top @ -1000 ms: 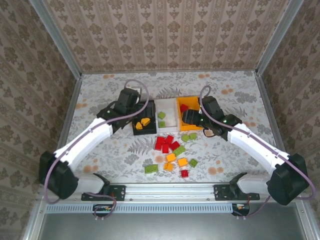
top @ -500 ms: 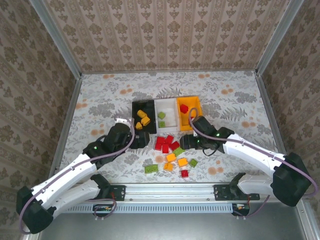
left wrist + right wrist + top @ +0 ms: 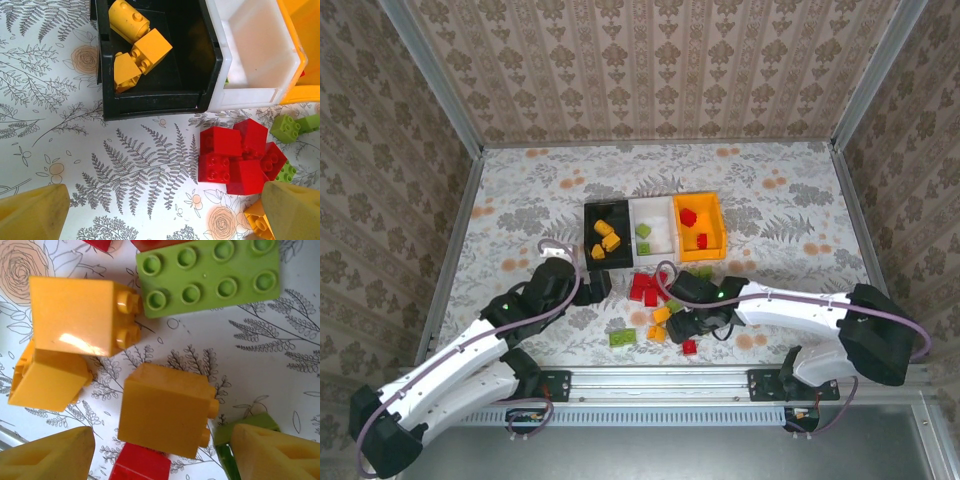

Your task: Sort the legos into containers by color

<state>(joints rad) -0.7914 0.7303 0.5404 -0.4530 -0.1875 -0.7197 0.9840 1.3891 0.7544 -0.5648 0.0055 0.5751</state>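
**Right gripper poised over an orange brick, left gripper idle by the bins**

Three bins stand in a row at the middle of the table (image 3: 520, 190). The black bin (image 3: 608, 264) holds orange bricks, the white bin (image 3: 662, 225) green ones and the orange bin (image 3: 712, 222) red ones. The loose bricks (image 3: 645, 290) lie between the bins and the table's near edge.

The right gripper (image 3: 162, 445) hangs low over this pile. Its fingers (image 3: 50, 455) are spread to either side of one orange brick (image 3: 167, 412) and do not touch it. This brick likely belongs in the black bin.

To grip it well, the gripper should come straight down and close slowly. A red brick (image 3: 140, 465) and a green brick (image 3: 245, 422) sit just beside the target and could get caught or pushed.

The right wrist view shows the target lying on its side, studs toward the right finger, so turning the wrist to meet flat faces may hold better. The left wrist view shows the left gripper (image 3: 165, 200) spread wide and empty, near the black bin's near wall, with three orange bricks inside. The top view shows how the colours are sorted across all three bins.
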